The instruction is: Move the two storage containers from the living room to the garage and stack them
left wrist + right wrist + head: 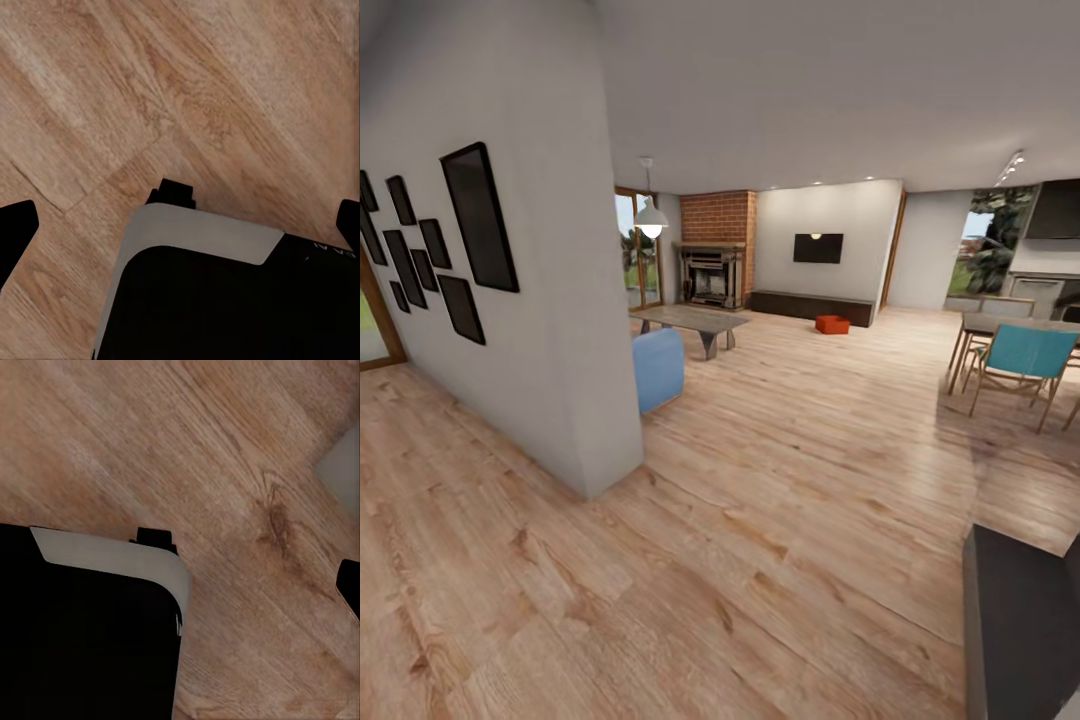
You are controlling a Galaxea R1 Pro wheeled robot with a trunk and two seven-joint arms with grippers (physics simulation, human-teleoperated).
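Nearest the head camera, light wood plank floor [780,560] stretches ahead, with a dark slab [1025,630] cutting in at the near right.

Taking the brick fireplace [717,250] on the far wall as the landmark: well to its left and much nearer stands a white wall [550,300] hung with black frames [478,215]. A blue seat [658,368] sits at that wall's end, and a low grey table [690,322] stands in front of the fireplace. Right of the fireplace hangs a black TV [818,248] above a long dark cabinet [812,306]. One orange-red storage container [832,324] rests on the planks just before that cabinet. Far to the right is a teal chair [1022,362].

Both wrist views look down on planks past the robot's dark body. The left gripper [184,225] shows dark fingertips at both edges, spread wide with nothing between. For the right gripper [349,589], a dark fingertip at the far right edge shows that it is spread open.
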